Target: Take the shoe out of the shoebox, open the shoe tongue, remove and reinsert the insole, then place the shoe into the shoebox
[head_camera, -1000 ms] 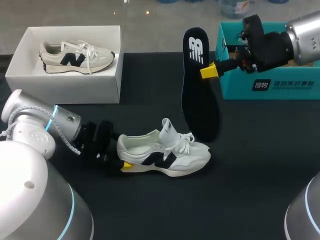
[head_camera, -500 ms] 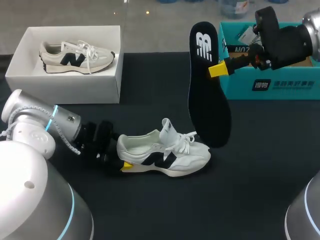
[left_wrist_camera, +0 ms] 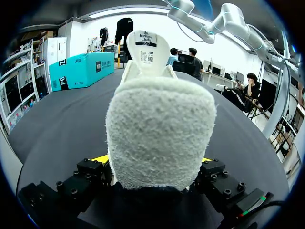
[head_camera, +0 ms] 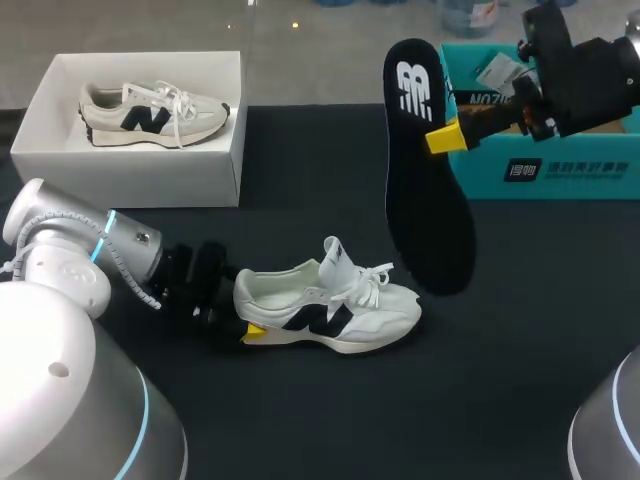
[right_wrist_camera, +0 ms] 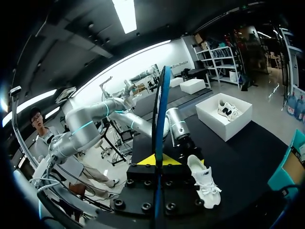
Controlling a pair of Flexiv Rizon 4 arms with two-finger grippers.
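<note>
A white sneaker [head_camera: 330,306] with a black logo lies on its sole on the dark table, tongue pulled up. My left gripper [head_camera: 241,320] is at its heel; in the left wrist view the fuzzy heel [left_wrist_camera: 159,133] fills the gap, with a yellow-tipped finger against each side. My right gripper [head_camera: 443,137] is shut on the edge of the black insole [head_camera: 428,200]. It holds the insole in the air behind and to the right of the sneaker, logo end up. In the right wrist view the insole [right_wrist_camera: 160,119] stands edge-on between the yellow tips.
An open white shoebox [head_camera: 130,165] at the back left holds a second white sneaker [head_camera: 150,110]. A teal box [head_camera: 545,170] stands at the back right, just behind my right gripper. Bare dark table lies in front of and to the right of the sneaker.
My right gripper has carried the insole to the right and slightly upward, away from the sneaker. The left arm and the sneaker have not moved.
</note>
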